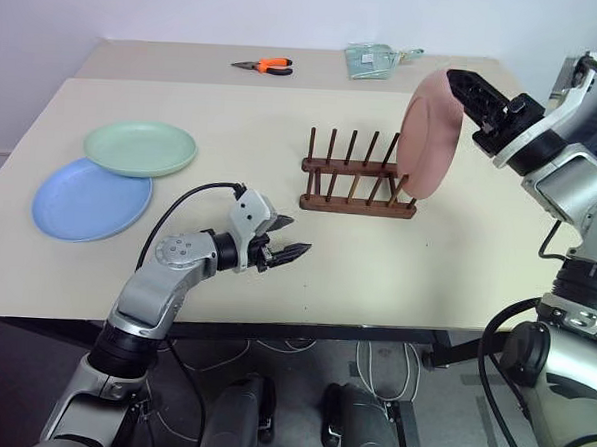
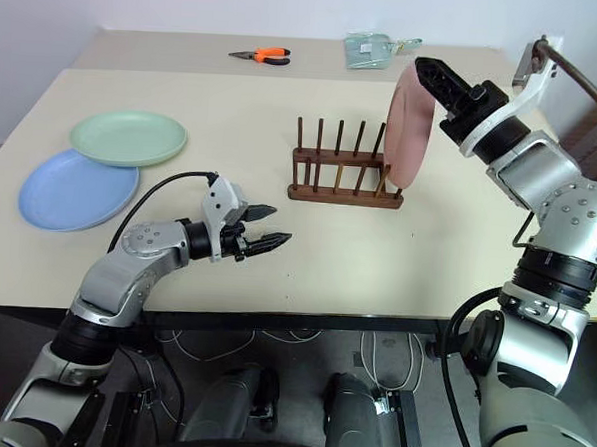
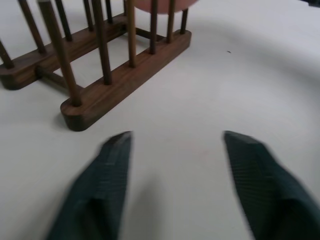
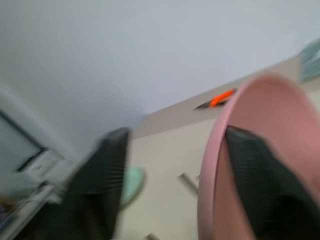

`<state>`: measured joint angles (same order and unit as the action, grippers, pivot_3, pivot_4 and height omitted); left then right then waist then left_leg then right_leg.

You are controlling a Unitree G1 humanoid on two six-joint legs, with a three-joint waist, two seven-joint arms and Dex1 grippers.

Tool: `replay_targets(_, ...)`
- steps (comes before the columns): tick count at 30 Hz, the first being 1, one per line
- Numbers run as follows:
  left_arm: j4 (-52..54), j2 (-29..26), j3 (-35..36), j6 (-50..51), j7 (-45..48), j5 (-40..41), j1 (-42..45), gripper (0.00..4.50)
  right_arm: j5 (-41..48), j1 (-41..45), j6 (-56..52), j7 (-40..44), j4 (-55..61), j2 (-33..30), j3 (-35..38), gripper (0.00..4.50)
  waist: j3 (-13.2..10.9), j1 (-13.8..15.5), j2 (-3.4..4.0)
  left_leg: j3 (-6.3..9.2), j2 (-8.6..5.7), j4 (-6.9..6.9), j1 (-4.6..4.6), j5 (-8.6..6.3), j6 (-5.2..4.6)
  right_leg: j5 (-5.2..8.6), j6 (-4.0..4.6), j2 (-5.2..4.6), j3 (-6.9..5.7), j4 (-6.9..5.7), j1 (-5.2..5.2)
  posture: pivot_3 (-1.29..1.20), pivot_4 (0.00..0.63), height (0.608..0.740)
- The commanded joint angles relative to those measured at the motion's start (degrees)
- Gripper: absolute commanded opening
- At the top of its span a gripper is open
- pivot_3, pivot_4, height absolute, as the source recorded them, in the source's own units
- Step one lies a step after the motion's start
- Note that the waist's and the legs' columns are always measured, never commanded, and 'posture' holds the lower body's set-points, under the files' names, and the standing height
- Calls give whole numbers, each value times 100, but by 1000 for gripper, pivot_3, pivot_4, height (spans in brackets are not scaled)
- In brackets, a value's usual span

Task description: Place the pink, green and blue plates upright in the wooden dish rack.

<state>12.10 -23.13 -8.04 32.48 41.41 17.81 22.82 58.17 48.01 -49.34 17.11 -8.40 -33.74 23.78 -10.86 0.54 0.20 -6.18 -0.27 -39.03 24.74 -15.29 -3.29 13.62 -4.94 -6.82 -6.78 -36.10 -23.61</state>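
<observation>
Pink plate (image 1: 430,133) stands upright at the right end of the wooden dish rack (image 1: 359,177), lower edge down among the end pegs, w/ its hollow face toward the right tool (image 1: 466,90). That tool is up at the plate's top rim, fingers spread: in the right wrist view one finger (image 4: 260,190) lies against the plate's inner face, the other (image 4: 97,185) is well clear of the rim, so grip is released. Left tool (image 1: 288,237) hovers low over the table (image 1: 284,113) in front of the rack, fingers apart, nothing between them. Green plate (image 1: 140,147) lies flat at table's left, overlapping the blue plate (image 1: 84,202) just nearer. Orange-handled pliers (image 1: 265,66) and a small clear packet (image 1: 372,59) sit at the far edge.
</observation>
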Motion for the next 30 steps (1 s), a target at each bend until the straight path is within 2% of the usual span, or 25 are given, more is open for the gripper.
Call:
replay_targets(1,-25,281,620,-62,-594,169,270,4462,-1578,-73,1486,514,532,-526,-617,3472,-1,13,0,-1,0,0,1,0,0,1,-1,1,1,0,-3,0,150,740)
replay_targets(3,-393,526,1126,-157,-1361,66,615,4462,-2279,-165,2161,596,517,-731,-807,3472,-2,25,-2,-1,-1,-2,2,0,0,2,-4,2,1,-1,-2,0,150,740)
replay_targets(6,-1079,809,2103,-236,-3048,-205,1358,4462,-2717,-189,2742,818,527,-917,-773,3472,-4,15,-7,0,-1,-6,3,1,-1,-2,-12,3,1,-1,-1,0,150,740)
replay_targets(9,-1589,758,2840,-30,-4873,-829,1948,4500,-2494,-349,2727,1451,1209,-948,-885,4377,-4,-34,-8,0,2,-3,3,2,0,-3,-13,2,4,0,-2,0,150,740)
replay_targets(10,-1693,706,3040,75,-5300,-957,2063,4500,-2402,-439,2635,1612,1483,-923,-984,4448,-4,-55,-8,0,4,2,3,2,1,-3,-13,3,4,1,-3,0,150,740)
replay_targets(16,-2317,534,3854,663,-6132,-737,2586,4500,-1643,-1141,1830,2181,2991,-601,-1627,4448,-9,10,-26,2,3,-5,2,2,2,-4,-16,2,-7,1,3,0,150,740)
replay_targets(21,-3190,433,4649,922,-6363,-167,2954,4500,-1797,-1632,1714,2103,3397,-331,-2020,4448,-5,48,-61,12,-3,-9,3,-1,1,-6,-19,-3,-8,5,10,0,150,740)
replay_targets(24,-3785,409,5093,872,-6375,241,3158,3666,-1945,-1793,1733,2042,3448,-259,-2113,4500,-6,34,-62,12,-5,-10,3,-1,2,-7,-20,0,-10,6,10,0,150,740)
replay_targets(30,-4088,259,4931,549,-6090,392,3146,623,-2382,-1995,1941,1921,3472,-210,-2181,4500,-8,4,-67,10,-5,-9,3,2,8,-7,-20,4,-13,3,5,0,150,740)
